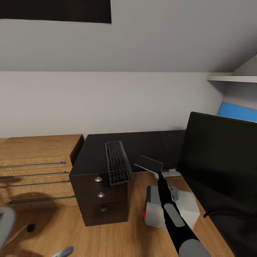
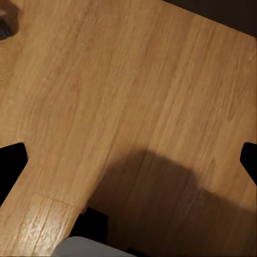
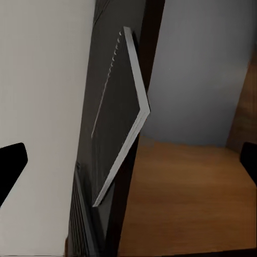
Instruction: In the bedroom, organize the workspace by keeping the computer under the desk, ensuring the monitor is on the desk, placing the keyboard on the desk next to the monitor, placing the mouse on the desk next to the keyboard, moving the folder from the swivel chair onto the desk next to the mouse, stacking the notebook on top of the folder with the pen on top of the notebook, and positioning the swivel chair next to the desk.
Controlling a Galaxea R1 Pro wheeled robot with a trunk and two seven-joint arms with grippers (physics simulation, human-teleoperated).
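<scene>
My right gripper [image 1: 159,175] reaches forward over the floor, its fingers [image 3: 12,166] wide apart, so it is open. Just ahead of it a dark notebook [image 1: 149,163] [image 3: 120,123] hangs tilted at the front edge of a black surface; I cannot tell what supports it. The keyboard [image 1: 117,162] lies on a dark three-drawer unit [image 1: 101,200]. The light grey computer [image 1: 185,210] sits on the floor under my right arm. The big black monitor [image 1: 217,164] stands at the right, with a blue panel [image 1: 237,111] behind it. My left gripper [image 2: 134,158] is open above bare floor. The mouse, folder and pen are out of view.
A light-wood drawer chest [image 1: 35,167] stands left of the dark unit. A grey padded edge [image 1: 5,225] at the lower left looks like part of the swivel chair. A white shelf [image 1: 232,77] juts out at the upper right. Wood floor [image 1: 117,239] lies in front.
</scene>
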